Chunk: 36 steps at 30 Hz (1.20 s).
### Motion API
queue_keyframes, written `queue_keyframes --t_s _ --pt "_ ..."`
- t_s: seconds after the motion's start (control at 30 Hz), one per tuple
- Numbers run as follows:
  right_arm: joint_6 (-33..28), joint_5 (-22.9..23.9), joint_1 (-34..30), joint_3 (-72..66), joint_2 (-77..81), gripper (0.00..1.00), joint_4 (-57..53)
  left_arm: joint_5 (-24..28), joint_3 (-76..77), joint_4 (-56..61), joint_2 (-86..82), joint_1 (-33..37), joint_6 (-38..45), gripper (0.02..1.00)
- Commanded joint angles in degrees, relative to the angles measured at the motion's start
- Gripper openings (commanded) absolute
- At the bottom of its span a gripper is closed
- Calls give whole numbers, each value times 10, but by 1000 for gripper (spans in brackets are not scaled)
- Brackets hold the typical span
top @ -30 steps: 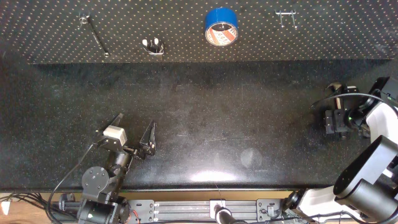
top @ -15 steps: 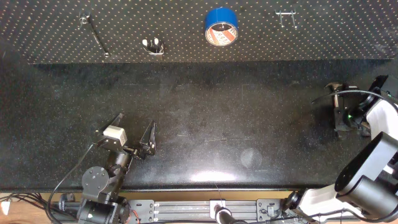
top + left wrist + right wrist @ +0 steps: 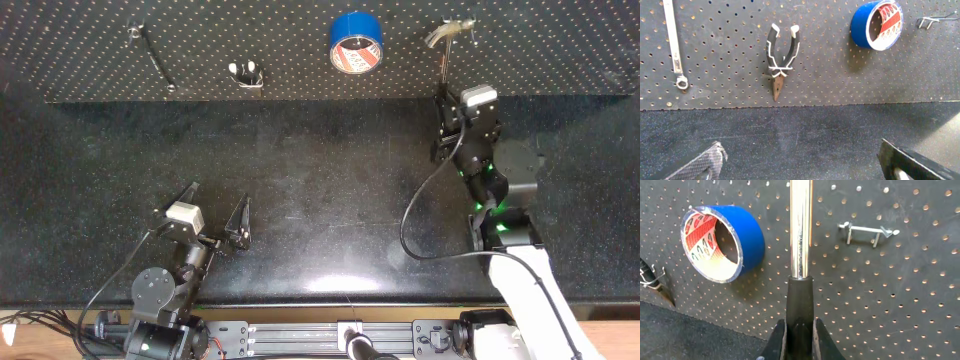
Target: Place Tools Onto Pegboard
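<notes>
A hammer [image 3: 444, 52] with a chrome shaft [image 3: 800, 230] and a black grip is held upright against the pegboard [image 3: 290, 30]. My right gripper [image 3: 443, 100] is shut on the grip [image 3: 800, 330]. In the top view the hammer's head sits at the double metal hook [image 3: 867, 231]; in the right wrist view the shaft stands beside that hook, between it and the blue tape roll [image 3: 722, 236]. Low at the table's left, my left gripper [image 3: 215, 215] stands open and holds nothing [image 3: 805, 170].
Hanging on the pegboard are a wrench [image 3: 155, 55] [image 3: 674, 45], black-and-white pliers [image 3: 246, 73] [image 3: 781, 55] and the blue tape roll [image 3: 355, 43] [image 3: 875, 25]. The dark tabletop [image 3: 330, 170] lies bare between the arms.
My right arm has swung from the table's right edge up to the pegboard, carrying the hammer and turning it upright near the hook. The left arm has stayed still.
</notes>
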Motion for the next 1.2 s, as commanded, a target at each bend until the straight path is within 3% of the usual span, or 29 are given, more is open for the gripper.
queue_keyframes --t_s 0.03,0.1,0.47,0.5,0.53,0.57,0.6,0.63,0.7,0.87,0.93,0.97,1.0,1.03,1.2 --pt "15 7 -6 3 -12 75 2 4 -1 -3 -5 -2 -1 993" --pt "15 29 -39 4 1 75 -15 4 -1 -3 -5 -2 -1 993" --pt "15 46 -39 69 202 75 39 4 -1 -3 -5 -2 -1 993" --pt "15 46 -39 69 212 726 43 4 -1 -3 -5 -2 -1 993" --pt "15 62 -39 68 212 976 43 4 -1 -3 -5 -2 -1 993" --pt "15 99 -39 61 210 976 57 4 -1 -3 -5 -2 -1 996" --pt "15 128 -30 -34 153 976 177 4 -1 -3 -5 -2 -1 993" --pt "15 128 -27 -74 111 976 186 4 -1 -3 -5 -2 -1 993" --pt "15 127 -27 -174 -80 976 96 4 -1 -3 -5 -2 -1 993" --pt "15 128 -27 -183 -629 976 -551 4 -1 -3 -5 -2 -1 993" --pt "15 156 -28 -217 -642 976 -518 4 -1 -3 -5 -2 -1 993" --pt "14 234 -29 -231 -642 976 -456 4 -1 -3 -5 -2 -1 993" --pt "14 266 -29 -282 -642 976 -286 4 -1 -3 -5 -2 -1 993" --pt "15 299 -33 -283 -643 976 -275 4 -1 -3 -5 -2 -1 993" --pt "15 310 -35 -283 -615 976 -311 4 -1 -3 -5 -2 -1 993"
